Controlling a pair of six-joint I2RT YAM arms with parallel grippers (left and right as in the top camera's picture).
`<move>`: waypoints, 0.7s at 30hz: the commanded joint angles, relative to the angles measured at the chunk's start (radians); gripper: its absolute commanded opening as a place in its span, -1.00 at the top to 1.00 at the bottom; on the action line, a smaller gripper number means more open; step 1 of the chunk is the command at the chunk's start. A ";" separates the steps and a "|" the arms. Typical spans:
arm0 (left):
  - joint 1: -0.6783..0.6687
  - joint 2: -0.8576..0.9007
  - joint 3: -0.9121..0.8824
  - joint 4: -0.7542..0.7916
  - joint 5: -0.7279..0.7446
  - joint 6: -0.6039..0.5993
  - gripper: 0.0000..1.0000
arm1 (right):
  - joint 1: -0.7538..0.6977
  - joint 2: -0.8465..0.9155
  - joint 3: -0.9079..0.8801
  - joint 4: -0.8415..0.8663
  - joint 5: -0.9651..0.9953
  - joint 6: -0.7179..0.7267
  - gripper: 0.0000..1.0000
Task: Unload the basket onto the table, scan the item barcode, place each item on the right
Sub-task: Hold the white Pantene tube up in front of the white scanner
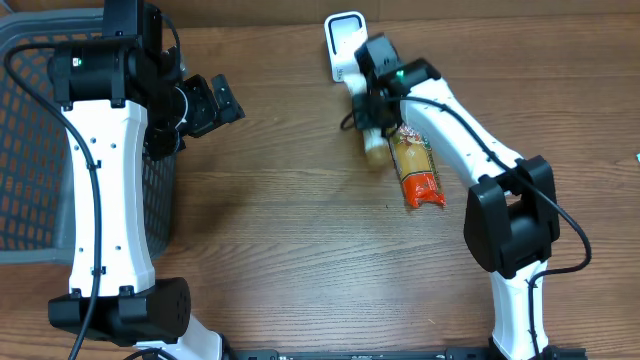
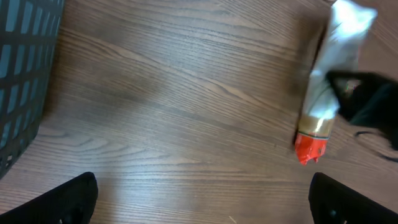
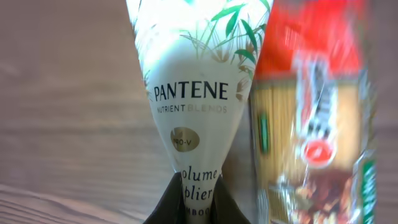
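Overhead: the pasta packet (image 1: pixel 420 170) lies nearest, just beside the Pantene tube (image 1: pixel 376 150), which the right gripper (image 1: pixel 373 122) pinches (grasp made, I judge). Next, lift it and turn its barcode to the far scanner (image 1: pixel 345 40). The left gripper (image 1: pixel 218 100) gapes wide.

- A mock shop checkout, set up on a wooden table (image 1: pixel 280 230).
- A white barcode scanner (image 1: pixel 345 40) stands at the far edge.
- A grey shopping basket (image 1: pixel 30 150) sits alongside.
- Goods: a shampoo tube (image 3: pixel 193 93) and a pasta packet (image 1: pixel 418 170).
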 commanded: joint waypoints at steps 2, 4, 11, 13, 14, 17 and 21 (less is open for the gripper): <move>-0.007 -0.002 -0.002 0.001 -0.005 0.019 -0.99 | 0.002 -0.065 0.119 0.083 0.013 0.003 0.93; -0.007 -0.002 -0.002 0.001 -0.005 0.019 -0.99 | 0.002 -0.061 0.116 0.179 0.037 0.005 0.93; -0.007 -0.002 -0.002 0.001 -0.005 0.019 -1.00 | 0.002 -0.003 0.102 0.436 0.045 0.005 0.92; -0.007 -0.002 -0.002 0.001 -0.005 0.019 -0.99 | 0.001 0.035 0.102 0.513 0.048 0.005 0.93; -0.007 -0.002 -0.002 0.001 -0.005 0.019 -0.99 | 0.001 0.058 0.102 0.556 0.049 0.004 0.92; -0.007 -0.002 -0.002 0.001 -0.005 0.019 -1.00 | 0.001 0.102 0.102 0.663 0.056 0.005 0.93; -0.007 -0.002 -0.002 0.001 -0.005 0.019 -1.00 | 0.000 0.118 0.102 0.724 0.111 0.004 0.93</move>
